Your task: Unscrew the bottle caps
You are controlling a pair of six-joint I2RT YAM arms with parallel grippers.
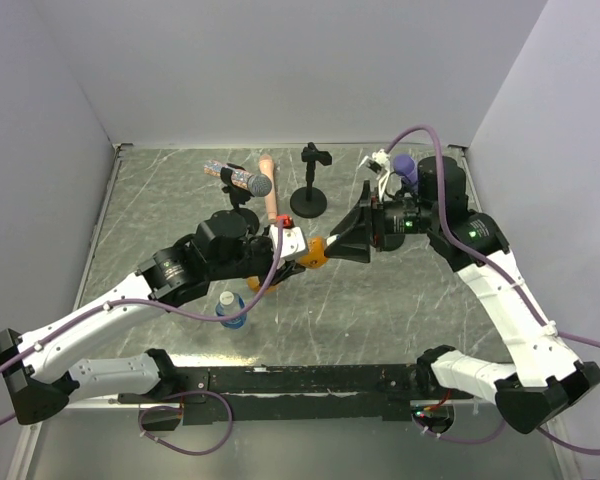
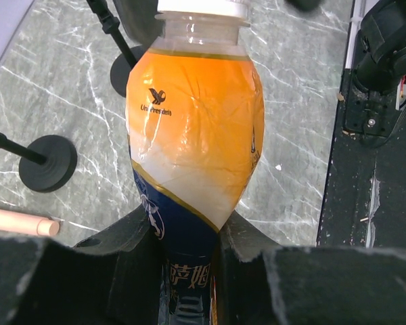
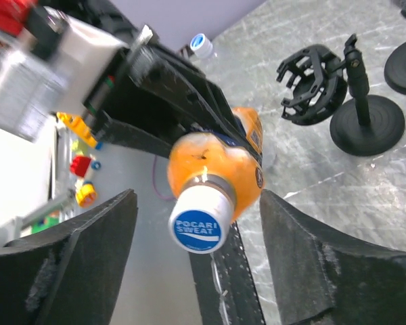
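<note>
Top view, left claw (image 1: 302, 256): I see it clenched on the orange bottle (image 1: 316, 253), held on its side over the desk (image 1: 400, 300).
Top view, right claw (image 1: 335, 245): it meets the bottle's neck end head-on; I cannot judge its jaws from here.
Top view, clear bottle (image 1: 232, 312): upright on the desk near my left arm, white cap (image 1: 228, 299) on.
Left wrist view, grip: both fingers (image 2: 132, 247) press the bottle's dark lower end, and the orange body runs away from the camera.
Left wrist view, bottle cap (image 2: 203, 8): whitish, seated on the neck at the top edge.
Right wrist view, bottle cap: blue-topped and on the neck, pointing at the camera.
Right wrist view, right claw: released, with one jaw on each side of the cap and neither touching it.
Right wrist view, microphone stand (image 3: 355, 115): on the desk beyond the bottle.
</note>
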